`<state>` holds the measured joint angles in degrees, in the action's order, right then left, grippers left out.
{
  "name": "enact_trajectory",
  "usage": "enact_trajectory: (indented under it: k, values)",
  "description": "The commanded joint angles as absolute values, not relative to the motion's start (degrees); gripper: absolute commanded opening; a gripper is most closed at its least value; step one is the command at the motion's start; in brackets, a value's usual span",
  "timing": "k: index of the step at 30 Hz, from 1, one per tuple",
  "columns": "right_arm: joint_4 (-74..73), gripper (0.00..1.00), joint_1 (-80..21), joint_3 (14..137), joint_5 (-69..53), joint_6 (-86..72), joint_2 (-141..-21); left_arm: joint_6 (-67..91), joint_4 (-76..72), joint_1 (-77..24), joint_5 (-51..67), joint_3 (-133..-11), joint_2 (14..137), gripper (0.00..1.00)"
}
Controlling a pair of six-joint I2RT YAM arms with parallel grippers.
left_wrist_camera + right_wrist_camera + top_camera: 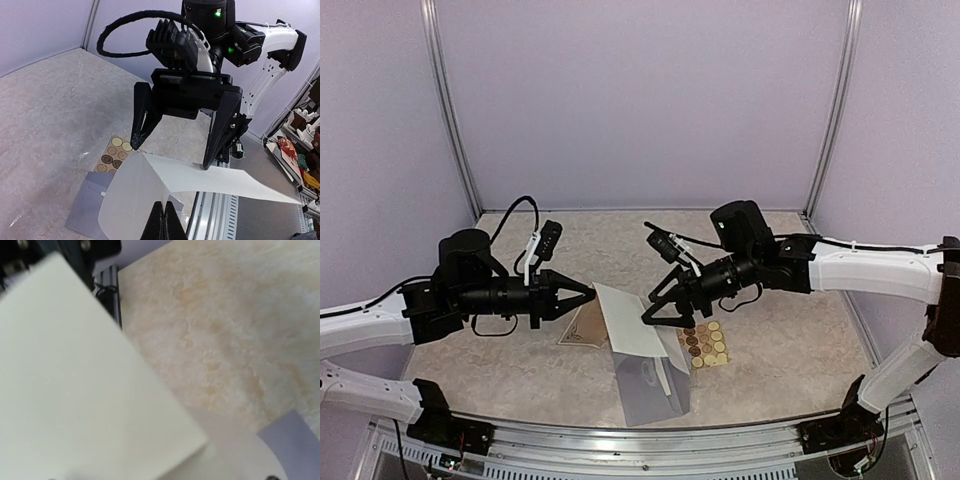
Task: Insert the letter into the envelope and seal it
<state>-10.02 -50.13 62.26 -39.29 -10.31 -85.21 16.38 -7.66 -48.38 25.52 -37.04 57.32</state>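
The white letter (632, 322) hangs bent in the air above the table. My left gripper (590, 293) is shut on its left edge; in the left wrist view its fingers (163, 222) pinch the sheet (145, 192) at the fold. My right gripper (655, 303) is open, and its two fingertips (134, 145) straddle the letter's far edge. The grey-lavender envelope (652, 388) lies flat below the letter, and it also shows in the left wrist view (85, 202). In the right wrist view the blurred letter (75, 380) covers much of the frame and hides the fingers; an envelope corner (295, 437) shows.
A tan sheet of round stickers (705, 343) lies right of the envelope, and it also shows in the left wrist view (112, 155). A tan paper piece (582, 328) lies left of the letter. The metal rail (650, 440) runs along the near table edge.
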Motion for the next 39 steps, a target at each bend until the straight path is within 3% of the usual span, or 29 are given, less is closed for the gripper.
enact_trajectory:
  k: [1,17,21,26,33,39]
  values:
    - [-11.69,0.87,-50.32,62.65,-40.55,-6.54,-85.1,16.91,-8.13,-48.78,29.92,-39.48,58.07,0.0]
    - [-12.13,0.9,-50.27,64.37,-45.5,-2.95,-85.21,16.9,-3.66,-48.78,37.74,-43.62,58.36,0.0]
    - [-12.91,0.79,-50.25,65.25,-51.44,-2.57,-86.5,16.86,-3.61,-48.78,38.08,-43.79,58.19,0.0]
    - [-13.59,0.51,-50.26,65.09,-55.32,-2.3,-86.93,16.91,-4.28,-48.78,38.16,-43.86,57.76,0.0]
    - [-13.64,0.48,-50.29,64.08,-58.24,-2.36,-87.42,17.21,-5.43,-48.59,38.8,-43.93,57.17,0.0]
    - [-13.11,0.37,-50.29,63.66,-58.56,-2.89,-87.45,17.18,-5.16,-48.06,38.56,-43.68,56.83,0.0]
